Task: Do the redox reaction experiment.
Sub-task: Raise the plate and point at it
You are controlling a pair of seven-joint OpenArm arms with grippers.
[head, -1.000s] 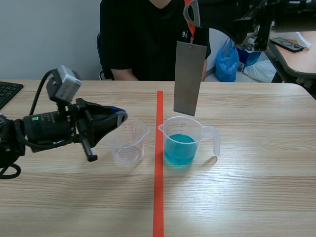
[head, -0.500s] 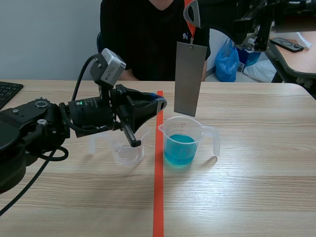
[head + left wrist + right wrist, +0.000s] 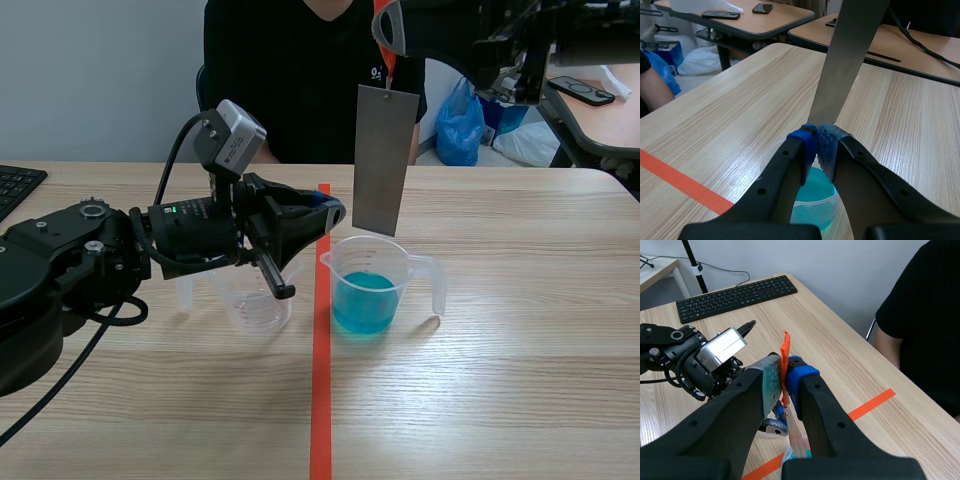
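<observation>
Dipping step, likely. Your right pincer pinches the tab; plate hangs below it, above the beaker. Left pincer, pressed together, just beside plate's lower edge. Next: lower plate straight.

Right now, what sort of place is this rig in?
Probably an office-type room used as a makeshift lab bench: wood-top desks, a keyboard, a seated person opposite. The cup of blue liquid and metal strip hung over it give the lab part.
</observation>
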